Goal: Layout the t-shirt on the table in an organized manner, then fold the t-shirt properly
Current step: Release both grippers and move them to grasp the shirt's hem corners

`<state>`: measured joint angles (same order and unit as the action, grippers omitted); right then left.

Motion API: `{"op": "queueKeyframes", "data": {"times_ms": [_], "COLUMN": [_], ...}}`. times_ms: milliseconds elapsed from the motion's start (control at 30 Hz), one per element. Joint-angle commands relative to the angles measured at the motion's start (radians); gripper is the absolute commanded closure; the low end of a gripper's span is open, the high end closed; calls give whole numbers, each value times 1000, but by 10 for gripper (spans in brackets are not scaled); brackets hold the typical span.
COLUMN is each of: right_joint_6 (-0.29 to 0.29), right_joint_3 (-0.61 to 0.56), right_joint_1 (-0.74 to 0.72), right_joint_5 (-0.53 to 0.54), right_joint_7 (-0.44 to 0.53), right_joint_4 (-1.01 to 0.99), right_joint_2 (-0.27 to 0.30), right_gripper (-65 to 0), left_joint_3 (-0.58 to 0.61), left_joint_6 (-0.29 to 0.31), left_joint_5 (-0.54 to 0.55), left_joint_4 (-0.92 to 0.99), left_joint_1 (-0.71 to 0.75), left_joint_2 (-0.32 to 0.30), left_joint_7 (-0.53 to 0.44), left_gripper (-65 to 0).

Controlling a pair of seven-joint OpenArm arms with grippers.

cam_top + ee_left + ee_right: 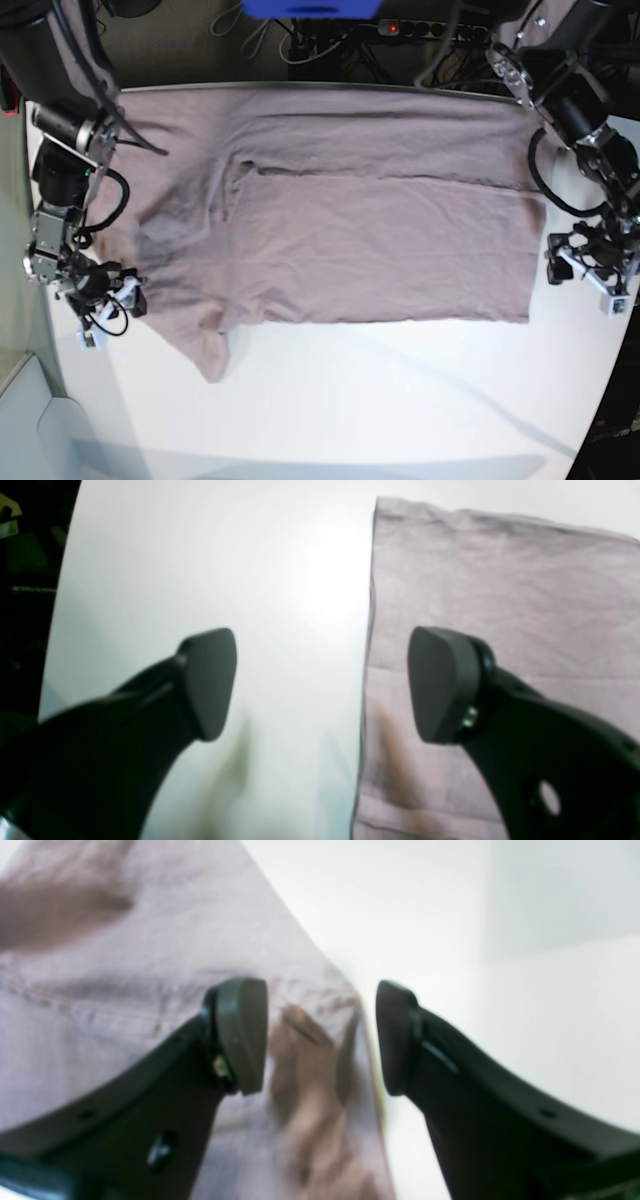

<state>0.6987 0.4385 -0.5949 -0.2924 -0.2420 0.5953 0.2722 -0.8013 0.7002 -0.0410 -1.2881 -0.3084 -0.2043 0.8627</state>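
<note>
The mauve-pink t-shirt (370, 230) lies spread flat across the far half of the white table (400, 400), with one sleeve hanging toward the front left. My left gripper (562, 262) is open at the shirt's right edge. In the left wrist view the gripper (322, 685) straddles that straight edge, with the t-shirt (500, 605) under one finger and bare table (225, 570) under the other. My right gripper (128, 298) is open at the shirt's left edge. In the right wrist view the gripper (320, 1037) hovers over the edge of the t-shirt (125, 1005). Neither holds anything.
Cables and a power strip (430, 30) run behind the table, beside a blue object (310, 8). The table's curved edge (55, 610) lies close to the left gripper's outer side, dark beyond it. A grey surface (30, 420) sits off the table's front left corner.
</note>
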Motion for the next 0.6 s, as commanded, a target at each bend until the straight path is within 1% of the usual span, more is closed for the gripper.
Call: {"op": "queueKeyframes", "data": {"times_ms": [0, 100, 167, 233, 300, 467, 533, 567], "right_joint_6": [-1, -1, -1, -1, -1, -1, -1, -1], "right_joint_3": [1, 1, 1, 3, 3, 3, 0, 0], "right_joint_1": [-33, -24, -9, 16, 25, 45, 48, 51], "right_joint_5": [14, 14, 14, 14, 14, 14, 14, 14], "right_joint_7": [25, 25, 25, 51, 69, 69, 69, 69], "right_joint_4": [16, 13, 13, 13, 12, 10, 10, 10], "right_joint_2": [16, 16, 17, 32, 32, 32, 31, 31], "right_gripper": [-345, -345, -345, -346, -345, -342, -323, -300], "left_joint_3": [1, 3, 3, 3, 3, 3, 3, 3], "left_joint_6": [-2, -2, -2, -2, -2, -2, -2, -2], "left_joint_5": [11, 11, 11, 11, 11, 10, 10, 10], "left_joint_4": [-15, -2, 29, 52, 61, 63, 63, 63], "left_joint_1": [-22, -22, -22, -22, -22, -47, -54, -56], "left_joint_2": [-13, -11, -11, -17, -19, -19, -21, -21], "left_joint_7": [-27, -52, -52, -52, -52, -53, -53, -53], "left_gripper": [-523, -523, -523, -523, -523, -523, -523, -523]}}
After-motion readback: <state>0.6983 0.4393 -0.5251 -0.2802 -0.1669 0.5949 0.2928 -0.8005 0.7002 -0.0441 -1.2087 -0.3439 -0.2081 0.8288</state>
